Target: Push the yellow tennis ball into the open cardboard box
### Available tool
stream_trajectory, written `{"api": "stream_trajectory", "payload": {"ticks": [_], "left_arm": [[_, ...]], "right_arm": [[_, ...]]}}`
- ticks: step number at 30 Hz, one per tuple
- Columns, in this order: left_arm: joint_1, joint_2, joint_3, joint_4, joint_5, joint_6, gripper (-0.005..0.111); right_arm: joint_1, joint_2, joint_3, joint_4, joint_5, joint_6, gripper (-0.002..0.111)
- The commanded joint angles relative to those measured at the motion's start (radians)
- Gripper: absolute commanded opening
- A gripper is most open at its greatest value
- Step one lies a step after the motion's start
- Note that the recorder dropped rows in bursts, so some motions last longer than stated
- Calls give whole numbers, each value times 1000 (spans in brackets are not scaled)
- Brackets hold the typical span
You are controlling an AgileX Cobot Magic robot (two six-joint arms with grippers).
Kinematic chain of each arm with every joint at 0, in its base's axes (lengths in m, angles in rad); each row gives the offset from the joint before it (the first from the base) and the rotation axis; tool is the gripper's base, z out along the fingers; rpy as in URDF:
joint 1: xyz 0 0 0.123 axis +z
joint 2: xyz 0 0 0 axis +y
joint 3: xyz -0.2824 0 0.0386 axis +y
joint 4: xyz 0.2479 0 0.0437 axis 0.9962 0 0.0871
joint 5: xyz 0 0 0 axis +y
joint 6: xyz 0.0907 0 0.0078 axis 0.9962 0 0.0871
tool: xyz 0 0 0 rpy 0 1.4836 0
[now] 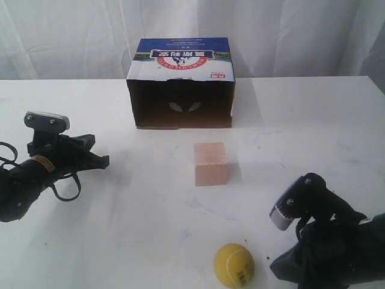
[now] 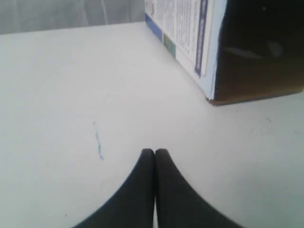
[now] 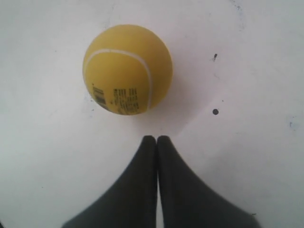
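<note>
The yellow tennis ball (image 1: 234,265) (image 3: 127,69) rests on the white table near its front edge, label patch facing the camera. My right gripper (image 1: 274,265) (image 3: 156,138) sits just to the ball's right, shut and empty, a small gap from it. The open cardboard box (image 1: 180,83) (image 2: 247,47) stands at the back centre with its dark opening facing forward. My left gripper (image 1: 104,160) (image 2: 154,152) lies low at the left, shut on nothing, pointing toward the box's left corner.
A pale wooden cube (image 1: 210,163) stands on the table between the ball and the box opening. White curtains hang behind the table (image 1: 301,120). The table's front edge is close to the ball.
</note>
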Motion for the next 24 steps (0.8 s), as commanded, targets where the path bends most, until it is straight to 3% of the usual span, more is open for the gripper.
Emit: {"api": "stream_trajectory", "payload": {"ticks": [1,9,18,24], "left_arm": [[-2,36,1,-16,-14,6,0],[-2,82,-71,20,-14,-57,0],[-2,82,-86,126,-14,-100,0],[-2,82,-86,140,-14,-100,0]], "right_arm": [[5,2,1,9,-23,-15,0],[5,78,-1,56,-44,-26,0],[5,142,-1,368,-7,-332,0],[5,178,-8,412,15,-386,0]]}}
